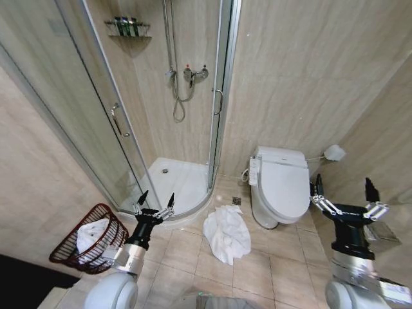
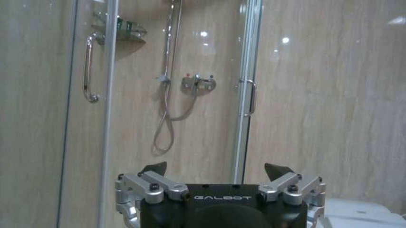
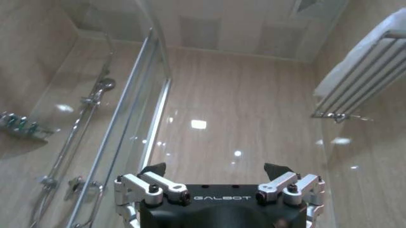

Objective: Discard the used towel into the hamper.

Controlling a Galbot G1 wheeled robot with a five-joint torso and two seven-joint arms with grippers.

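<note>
A crumpled white towel (image 1: 226,233) lies on the tiled floor between the shower tray and the toilet. The hamper (image 1: 90,239), a dark red-brown wire basket, stands at the left on the floor and holds white cloth. My left gripper (image 1: 155,206) is raised and open between the hamper and the towel, holding nothing. My right gripper (image 1: 344,190) is raised and open at the right, beside the toilet, also holding nothing. In the left wrist view the left gripper (image 2: 216,169) points at the shower wall; in the right wrist view the right gripper (image 3: 216,169) points up at the wall.
A glass shower enclosure (image 1: 122,122) with a white tray fills the back left. A white toilet (image 1: 281,187) stands at the back right, next to the towel. A floor drain (image 1: 236,201) sits behind the towel. A towel rail (image 3: 362,76) hangs on the wall.
</note>
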